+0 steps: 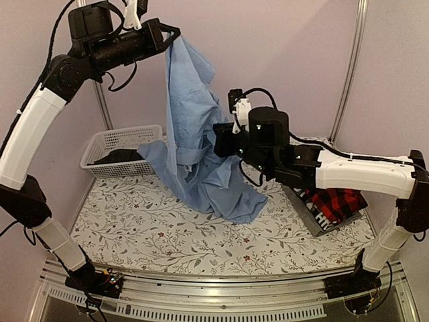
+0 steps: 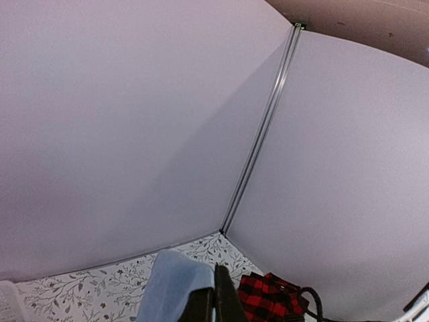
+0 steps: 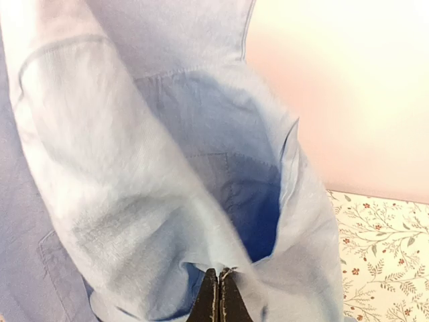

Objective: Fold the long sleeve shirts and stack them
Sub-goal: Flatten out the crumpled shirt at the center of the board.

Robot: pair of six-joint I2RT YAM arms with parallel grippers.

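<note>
The light blue button-up shirt [image 1: 194,134] hangs from my left gripper [image 1: 171,33], which is raised high at the back left and shut on its top edge; its lower part trails on the table. In the left wrist view the shut gripper [image 2: 216,295] pinches blue cloth [image 2: 173,285]. My right gripper [image 1: 221,137] is shut on the shirt's side at mid height; in the right wrist view the gripper [image 3: 220,295] pinches an edge of the blue shirt [image 3: 134,168]. The red-and-black plaid shirt [image 1: 335,202] lies folded at the right, also in the left wrist view [image 2: 265,295].
A white lattice basket [image 1: 120,149] with a dark garment [image 1: 120,157] inside stands at the back left. The table has a floral cover [image 1: 167,235]. The plaid shirt rests on a grey board [image 1: 310,220]. Walls close in the back and sides.
</note>
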